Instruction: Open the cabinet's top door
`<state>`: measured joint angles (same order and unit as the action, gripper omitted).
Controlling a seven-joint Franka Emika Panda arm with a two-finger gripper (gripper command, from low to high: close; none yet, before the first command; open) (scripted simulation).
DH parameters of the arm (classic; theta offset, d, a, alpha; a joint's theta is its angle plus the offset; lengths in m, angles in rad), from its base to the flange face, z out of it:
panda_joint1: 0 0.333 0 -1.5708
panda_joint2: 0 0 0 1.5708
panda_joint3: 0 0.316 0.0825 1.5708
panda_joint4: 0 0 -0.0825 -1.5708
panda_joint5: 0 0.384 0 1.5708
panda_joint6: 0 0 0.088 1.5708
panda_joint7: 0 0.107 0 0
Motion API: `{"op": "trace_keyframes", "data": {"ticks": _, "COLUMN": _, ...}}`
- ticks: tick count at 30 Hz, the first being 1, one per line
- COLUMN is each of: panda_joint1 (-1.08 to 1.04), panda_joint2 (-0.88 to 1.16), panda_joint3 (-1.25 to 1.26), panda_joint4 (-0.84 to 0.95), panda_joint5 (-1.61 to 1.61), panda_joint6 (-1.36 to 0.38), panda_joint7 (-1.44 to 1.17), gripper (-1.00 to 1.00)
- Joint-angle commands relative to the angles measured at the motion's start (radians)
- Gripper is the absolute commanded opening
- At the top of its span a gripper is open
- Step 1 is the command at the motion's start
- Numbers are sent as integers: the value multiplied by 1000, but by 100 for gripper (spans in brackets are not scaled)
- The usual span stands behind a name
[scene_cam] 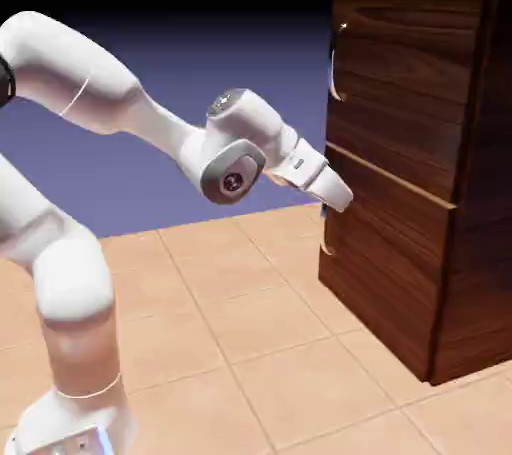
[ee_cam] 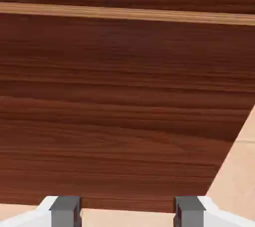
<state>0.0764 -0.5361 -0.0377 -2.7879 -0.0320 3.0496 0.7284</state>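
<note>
Since the cabinet point(scene_cam: 420, 163) at the exterior view's right is a tall, rigid wooden box, its top door point(scene_cam: 400, 83) should swing stiffly on hinges (likely not light), so the small curved silver handle point(scene_cam: 336, 63) is the place to grip; the fingers point(ee_cam: 65, 210) stand wide apart, empty, level with the lower panel.

surface: tan tiled floor point(scene_cam: 230, 323) | on it: cabinet point(scene_cam: 420, 173), right; robot base, lower left
</note>
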Motion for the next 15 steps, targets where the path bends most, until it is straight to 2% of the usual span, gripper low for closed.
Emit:
{"op": "trace_keyframes", "data": {"ticks": 1, "panda_joint1": 36, "panda_joint2": 9, "panda_joint3": -8, "panda_joint4": 14, "panda_joint5": -21, "panda_joint6": -3, "panda_joint7": -20, "gripper": 0}}
{"op": "trace_keyframes", "data": {"ticks": 5, "panda_joint1": 181, "panda_joint2": 72, "panda_joint3": -34, "panda_joint4": 85, "panda_joint5": 17, "panda_joint6": -98, "panda_joint7": -157, "gripper": 0}}
{"op": "trace_keyframes", "data": {"ticks": 15, "panda_joint1": 539, "panda_joint2": 436, "panda_joint3": -277, "panda_joint4": 218, "panda_joint5": 225, "panda_joint6": -171, "panda_joint7": -319, "gripper": 0}}
